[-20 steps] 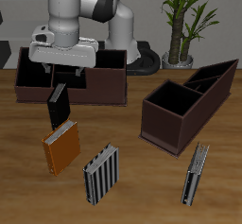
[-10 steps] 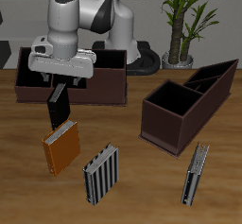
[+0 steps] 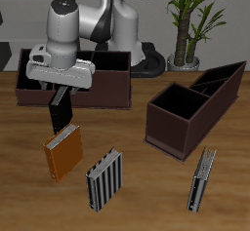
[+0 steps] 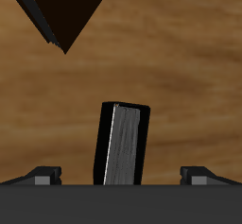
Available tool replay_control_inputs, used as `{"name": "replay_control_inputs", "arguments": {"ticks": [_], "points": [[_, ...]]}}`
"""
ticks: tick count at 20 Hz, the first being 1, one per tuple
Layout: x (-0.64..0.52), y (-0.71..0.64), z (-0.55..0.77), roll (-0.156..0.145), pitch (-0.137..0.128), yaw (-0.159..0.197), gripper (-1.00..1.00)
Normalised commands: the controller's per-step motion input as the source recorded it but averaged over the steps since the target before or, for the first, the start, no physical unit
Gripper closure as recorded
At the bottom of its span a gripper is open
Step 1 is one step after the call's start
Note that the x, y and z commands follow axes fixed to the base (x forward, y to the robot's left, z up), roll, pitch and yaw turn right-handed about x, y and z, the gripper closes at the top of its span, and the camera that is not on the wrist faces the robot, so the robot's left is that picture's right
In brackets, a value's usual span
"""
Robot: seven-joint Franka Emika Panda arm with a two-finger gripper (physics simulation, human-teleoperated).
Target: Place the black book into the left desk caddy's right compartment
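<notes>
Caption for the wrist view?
Open gripper poised over the upright black book on the wooden table.

A wooden table before a pale wall, with a potted plant behind.

The table (image 3: 137,191) has a warm brown grain and even, soft light. Beyond its back edge a green leafy plant (image 3: 195,11) rises from a pale pot (image 3: 182,62), against a plain light grey wall (image 3: 20,1).

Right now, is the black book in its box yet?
Not yet. The black book stands on the table, nothing moved. The tool hovers over it, fingers open on either side, not gripping. Left: grab it, carry it to the left desk caddy, drop it in the right compartment.
</notes>
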Motion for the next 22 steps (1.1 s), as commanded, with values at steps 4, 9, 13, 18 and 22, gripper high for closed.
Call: {"name": "replay_control_inputs", "arguments": {"ticks": [4,9,13,18,22], "points": [[0.0,-0.02,-0.15,-0.013,0.015,-0.027,-1.0],[0.05,-0.11,-0.25,-0.004,0.021,-0.046,-1.0],[0.07,-0.13,-0.35,-0.034,0.038,-0.026,1.0],[0.03,0.03,-0.1,0.006,0.012,-0.013,1.0],[0.03,0.14,0.09,0.015,-0.004,0.002,1.0]]}}
